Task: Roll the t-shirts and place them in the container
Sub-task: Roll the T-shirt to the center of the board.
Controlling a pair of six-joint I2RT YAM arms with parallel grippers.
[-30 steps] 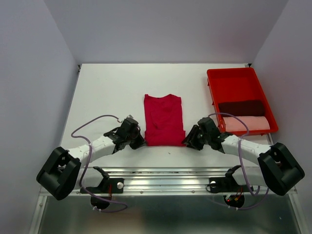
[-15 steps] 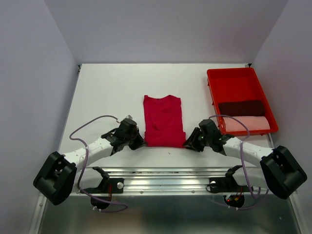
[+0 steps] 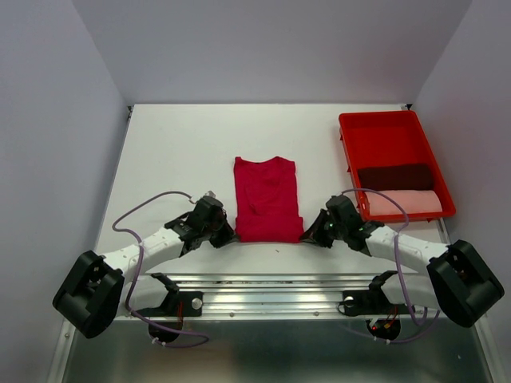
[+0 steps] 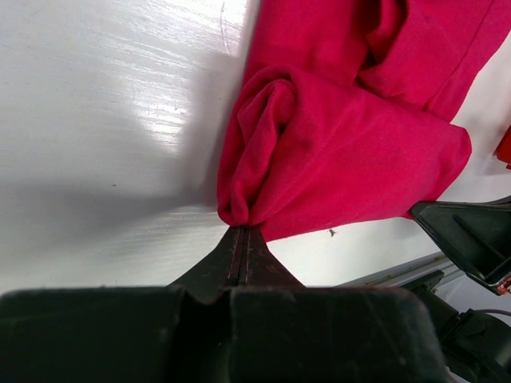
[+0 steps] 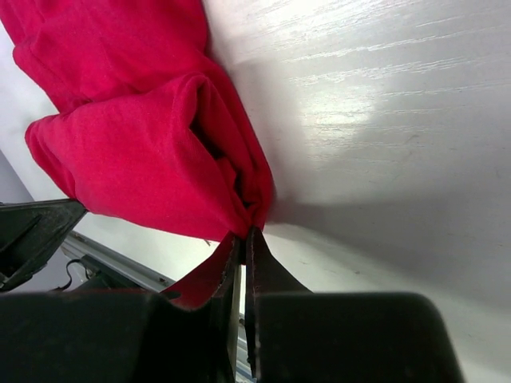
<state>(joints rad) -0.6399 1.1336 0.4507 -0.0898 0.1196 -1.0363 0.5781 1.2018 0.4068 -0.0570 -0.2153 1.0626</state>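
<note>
A bright crimson-red t-shirt [image 3: 266, 197] lies folded lengthwise in the middle of the white table, collar at the far end. My left gripper [image 3: 227, 234] is shut on its near-left corner; the left wrist view shows the hem [image 4: 335, 152] folded over in a thick roll at the fingertips [image 4: 242, 231]. My right gripper [image 3: 308, 233] is shut on the near-right corner, with the rolled hem [image 5: 152, 163] at its tips [image 5: 246, 233]. A dark maroon rolled shirt [image 3: 395, 175] and a pale pink rolled shirt [image 3: 403, 203] lie in the red tray.
The glossy red plastic tray [image 3: 382, 132] stands at the back right of the table. A metal rail [image 3: 271, 291] runs along the near edge by the arm bases. White walls enclose the table on three sides.
Both grippers have barely moved. The shirt sits in almost the same place. The tray and its shirts have not moved.
</note>
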